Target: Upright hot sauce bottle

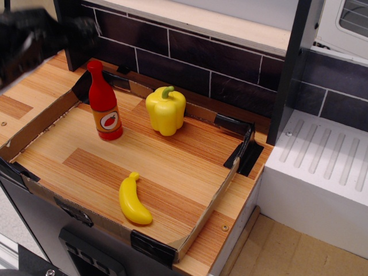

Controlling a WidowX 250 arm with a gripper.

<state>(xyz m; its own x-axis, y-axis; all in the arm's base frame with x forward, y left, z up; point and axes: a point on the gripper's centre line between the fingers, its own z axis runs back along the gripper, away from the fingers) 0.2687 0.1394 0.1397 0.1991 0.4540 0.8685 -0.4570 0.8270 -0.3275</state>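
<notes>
The hot sauce bottle (104, 104) is small and red, with a round cap and an orange label with a white oval. It stands upright on the wooden tray floor at the back left, a little left of the yellow pepper (166, 110). My gripper (75, 27) is a blurred black shape at the top left corner, raised well above and to the left of the bottle. It holds nothing. The blur hides how its jaws stand.
A yellow banana (133, 200) lies near the tray's front edge. The tray's cardboard rim (207, 204) has black corner clips. Dark tiles form the back wall (218, 63). A white appliance (322, 172) sits to the right.
</notes>
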